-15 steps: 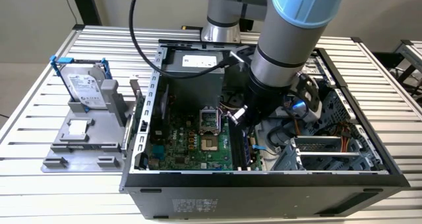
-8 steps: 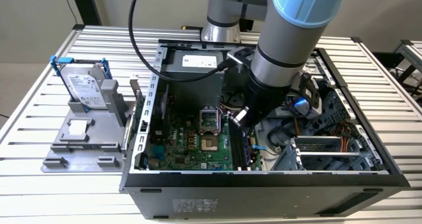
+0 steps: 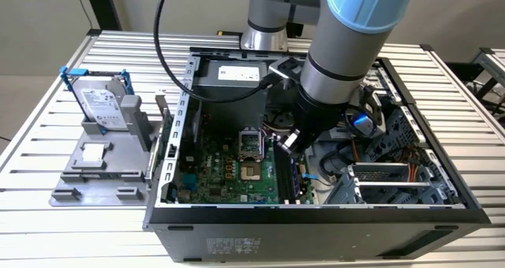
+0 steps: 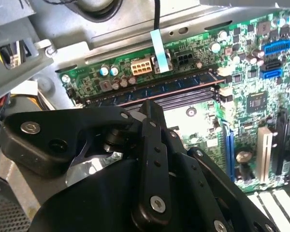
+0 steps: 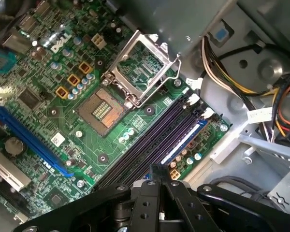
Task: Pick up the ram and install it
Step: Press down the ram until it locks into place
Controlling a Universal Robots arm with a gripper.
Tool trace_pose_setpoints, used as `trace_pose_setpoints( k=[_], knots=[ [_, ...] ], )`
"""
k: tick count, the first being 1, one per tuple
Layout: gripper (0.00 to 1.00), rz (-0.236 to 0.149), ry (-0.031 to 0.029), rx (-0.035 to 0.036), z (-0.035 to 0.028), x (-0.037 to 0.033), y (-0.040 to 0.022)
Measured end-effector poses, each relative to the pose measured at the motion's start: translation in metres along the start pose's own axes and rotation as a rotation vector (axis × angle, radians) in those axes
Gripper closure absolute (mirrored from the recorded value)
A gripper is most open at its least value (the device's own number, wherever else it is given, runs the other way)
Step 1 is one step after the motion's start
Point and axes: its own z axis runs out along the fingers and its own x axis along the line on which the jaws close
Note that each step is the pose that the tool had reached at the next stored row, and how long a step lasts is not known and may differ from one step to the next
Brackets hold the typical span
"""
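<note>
The ram (image 4: 176, 85) is a long dark stick standing on edge in the memory slot nearest the green motherboard's (image 5: 43, 72) edge; in the first wrist view the ram (image 5: 184, 140) shows as a bluish strip beside the black slots (image 5: 150, 140). My gripper (image 5: 158, 170) is down inside the open computer case (image 3: 316, 218), just above the middle of the slots. Its black fingers (image 4: 153, 145) are pressed together with nothing visible between them. In the exterior view the gripper (image 3: 290, 147) hangs over the slot row, to the right of the processor socket (image 3: 250, 142).
A silver hard drive (image 3: 104, 107) in a blue bracket stands on a grey fixture at the exterior view's left, outside the case. Inside the case are a metal drive cage (image 3: 387, 182), bundled cables (image 5: 280, 96), the power supply (image 3: 233, 81) and the case walls close around the arm.
</note>
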Motion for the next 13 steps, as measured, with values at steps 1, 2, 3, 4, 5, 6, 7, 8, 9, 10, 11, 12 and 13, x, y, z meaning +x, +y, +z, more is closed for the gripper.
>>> trace_pose_setpoints(
  k=[1,2,3,4,5,6,7,8,9,10,11,12,13],
  knots=[
    [1.00,-0.013,0.0005,-0.0002,0.0000,0.0000,0.0000],
    [1.00,-0.029,0.0012,-0.0002,0.0000,0.0000,0.0000],
    [1.00,-0.044,0.0019,-0.0003,0.0000,0.0000,0.0000],
    [1.00,-0.057,0.0025,-0.0004,0.0000,0.0000,0.0000],
    [1.00,-0.070,0.0030,-0.0005,0.0000,0.0000,0.0000],
    [1.00,-0.083,0.0036,-0.0006,0.0000,0.0000,0.0000],
    [1.00,-0.097,0.0042,-0.0006,0.0000,0.0000,0.0000],
    [1.00,-0.111,0.0048,-0.0007,0.0000,0.0000,0.0000],
    [1.00,-0.125,0.0054,-0.0009,0.0000,0.0000,0.0000],
    [1.00,-0.139,0.0060,-0.0009,0.0000,0.0000,0.0000],
    [1.00,-0.152,0.0066,-0.0010,0.0000,0.0000,0.0000],
    [1.00,-0.164,0.0072,-0.0011,0.0000,0.0000,0.0000],
    [1.00,-0.173,0.0075,-0.0012,0.0000,-0.0001,-0.0001]
  ],
)
